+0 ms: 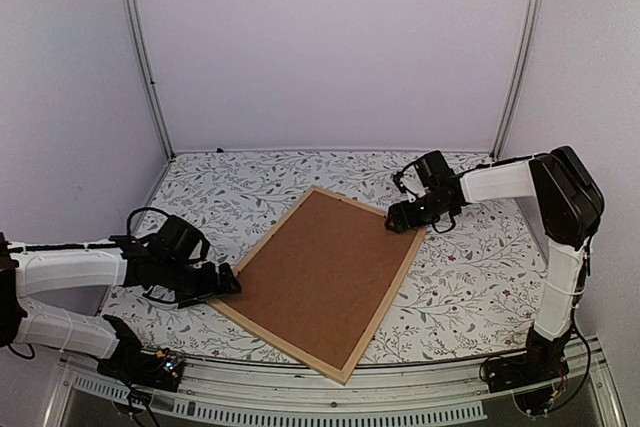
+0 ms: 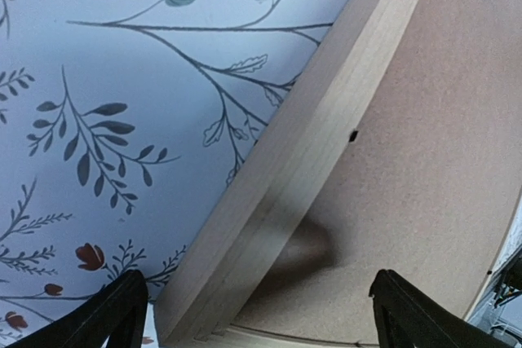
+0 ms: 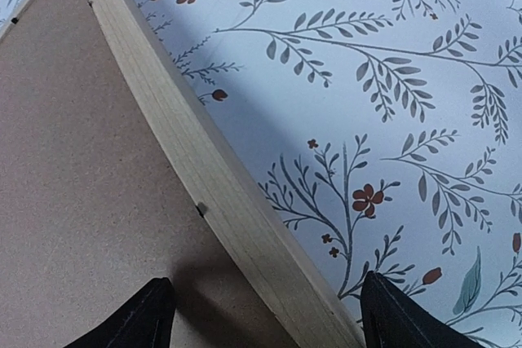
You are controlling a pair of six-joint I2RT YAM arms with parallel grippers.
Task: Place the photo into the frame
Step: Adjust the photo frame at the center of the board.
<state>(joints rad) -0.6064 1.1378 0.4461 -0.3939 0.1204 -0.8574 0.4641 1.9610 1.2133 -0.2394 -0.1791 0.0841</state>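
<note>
The frame (image 1: 388,299) of light wood bars lies flat and skewed mid-table, back side up, with a brown backing board (image 1: 320,272) filling it. The photo is hidden. My left gripper (image 1: 228,282) hovers at the frame's left corner. In the left wrist view it is open (image 2: 257,276), its fingers straddling the wood bar (image 2: 302,152) and the board (image 2: 424,160). My right gripper (image 1: 392,217) is at the far right corner. It is open too (image 3: 265,281), one finger over the board (image 3: 81,201), the other over the cloth, with the bar (image 3: 188,152) between them. Neither holds anything.
A floral tablecloth (image 1: 470,277) covers the table. White walls and metal posts (image 1: 145,57) close in the back and sides. The table's front rail (image 1: 330,402) runs just below the frame's near corner.
</note>
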